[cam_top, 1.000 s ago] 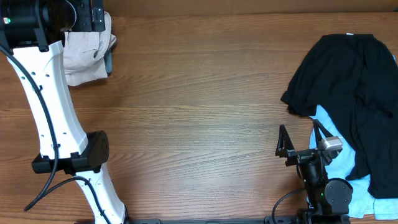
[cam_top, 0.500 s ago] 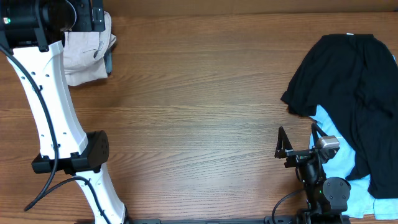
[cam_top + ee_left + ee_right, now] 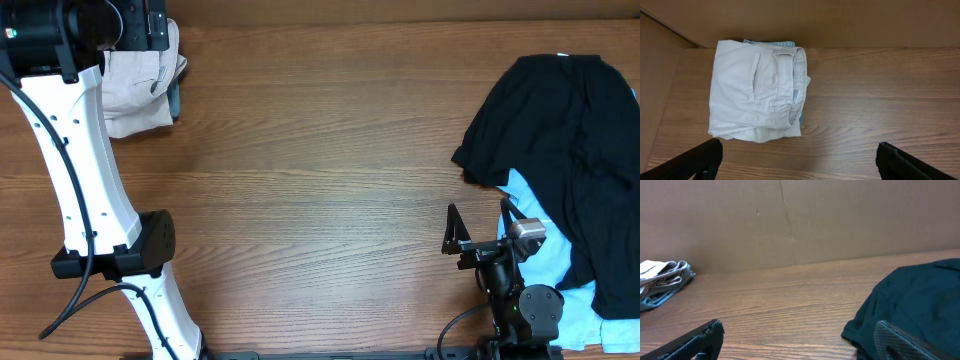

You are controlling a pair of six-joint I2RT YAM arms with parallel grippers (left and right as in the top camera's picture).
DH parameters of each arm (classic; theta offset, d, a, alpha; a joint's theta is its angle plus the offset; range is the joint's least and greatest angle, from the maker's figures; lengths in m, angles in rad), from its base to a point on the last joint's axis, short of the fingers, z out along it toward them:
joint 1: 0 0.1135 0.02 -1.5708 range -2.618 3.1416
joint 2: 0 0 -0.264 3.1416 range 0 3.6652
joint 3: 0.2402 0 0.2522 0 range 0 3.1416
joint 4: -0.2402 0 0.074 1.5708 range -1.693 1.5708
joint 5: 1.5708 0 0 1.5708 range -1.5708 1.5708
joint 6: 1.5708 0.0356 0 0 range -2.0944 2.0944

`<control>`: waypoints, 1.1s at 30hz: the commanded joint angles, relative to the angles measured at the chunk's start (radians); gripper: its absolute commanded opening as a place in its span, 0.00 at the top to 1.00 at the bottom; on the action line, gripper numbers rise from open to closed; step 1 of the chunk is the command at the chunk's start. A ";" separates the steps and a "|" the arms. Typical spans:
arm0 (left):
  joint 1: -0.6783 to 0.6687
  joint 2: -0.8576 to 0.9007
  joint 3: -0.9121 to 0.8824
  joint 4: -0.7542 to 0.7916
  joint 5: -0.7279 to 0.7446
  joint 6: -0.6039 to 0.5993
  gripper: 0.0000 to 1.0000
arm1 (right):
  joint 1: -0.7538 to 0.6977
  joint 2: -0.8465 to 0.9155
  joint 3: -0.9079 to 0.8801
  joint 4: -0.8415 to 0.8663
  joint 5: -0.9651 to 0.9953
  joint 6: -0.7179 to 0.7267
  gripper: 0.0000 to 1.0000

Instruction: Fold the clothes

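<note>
Left gripper [image 3: 124,21], jaws spread wide and holding nothing, hangs from overhead above the folded beige shorts [image 3: 138,118], while the right gripper [image 3: 485,225], equally wide and empty, sits just beside the light-blue cloth [image 3: 530,262] and near the black garment [image 3: 570,130]. From the left wrist, the beige shorts lie ahead of the fingertips as a neat packet on the pale-blue denim shorts [image 3: 765,42], only an edge showing. From the right wrist, the black garment is heaped just ahead to the right. It looks next in line: best pinched at a hem, drawn onto the bare table [image 3: 320,150] and flattened before creasing. No bin or basket shows; everything lies directly on the wood.
</note>
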 commanded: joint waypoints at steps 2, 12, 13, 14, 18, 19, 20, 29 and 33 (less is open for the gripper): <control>0.004 0.005 0.001 0.001 0.011 -0.014 0.00 | -0.006 -0.012 -0.011 0.003 0.010 0.005 0.00; 0.004 0.005 0.001 0.001 0.011 -0.014 0.00 | 0.025 -0.012 -0.011 0.002 0.010 0.005 0.00; 0.004 0.005 0.001 0.001 0.011 -0.014 0.00 | 0.025 -0.012 -0.011 0.002 0.010 0.005 0.00; 0.004 0.005 0.000 0.001 0.011 -0.014 0.00 | 0.025 -0.012 -0.011 0.002 0.010 0.005 0.00; 0.004 0.008 0.000 0.001 0.011 -0.014 0.00 | 0.024 -0.012 -0.011 0.002 0.010 0.005 0.00; 0.003 0.008 0.000 0.001 0.011 -0.014 0.00 | 0.024 -0.012 -0.011 0.001 0.010 0.005 0.00; 0.003 0.005 0.000 0.001 0.011 -0.014 0.00 | 0.024 -0.012 -0.011 0.001 0.010 0.005 0.00; -0.010 -0.165 -0.177 0.002 0.011 -0.014 0.00 | 0.025 -0.012 -0.011 0.001 0.010 0.005 0.00; -0.047 -0.371 -0.459 0.001 0.011 -0.014 0.00 | 0.025 -0.012 -0.011 0.001 0.010 0.005 0.00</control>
